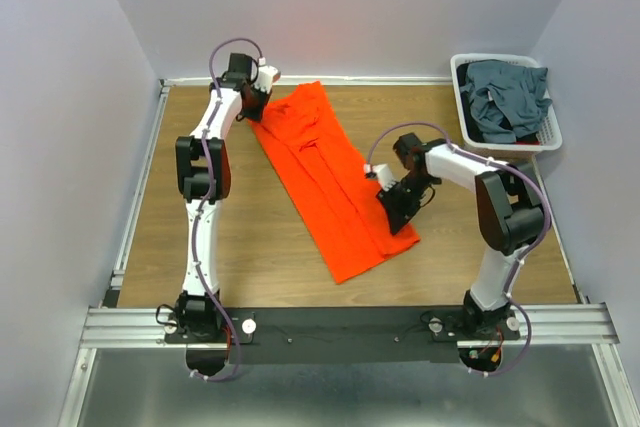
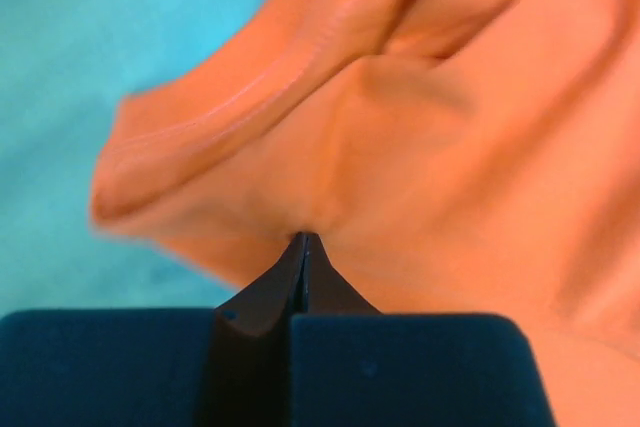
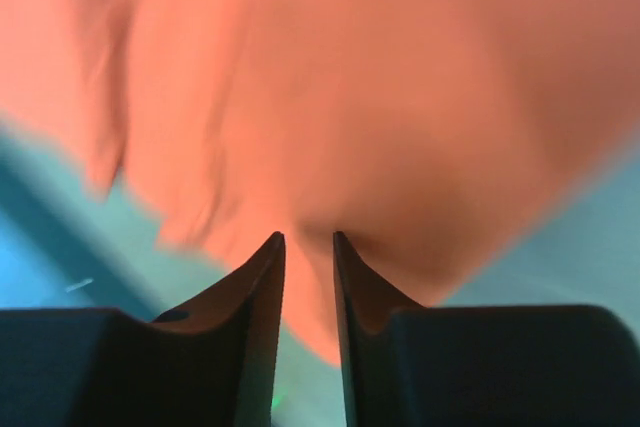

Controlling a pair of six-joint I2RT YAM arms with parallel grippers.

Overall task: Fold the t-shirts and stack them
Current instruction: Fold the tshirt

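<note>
Right claw [image 3: 305, 237]: jaws stood a narrow gap apart with orange cloth in the gap; part open over the near end of the orange t-shirt [image 1: 320, 177].
Shirt vs right claw: a long narrow strip ran from the tips away to the far left, flat on the table [image 1: 240, 237].
Left claw [image 2: 303, 237]: closed tight, with cloth puckered at the tips; it gripped the strip's far end.
Dark t-shirts [image 1: 505, 97]: heaped in the white basket [image 1: 458, 87], beyond and right of the right claw, well apart from both claws.

White arms [image 1: 202, 237], black joints [image 1: 200, 169], purple cables [image 1: 236, 42].
</note>
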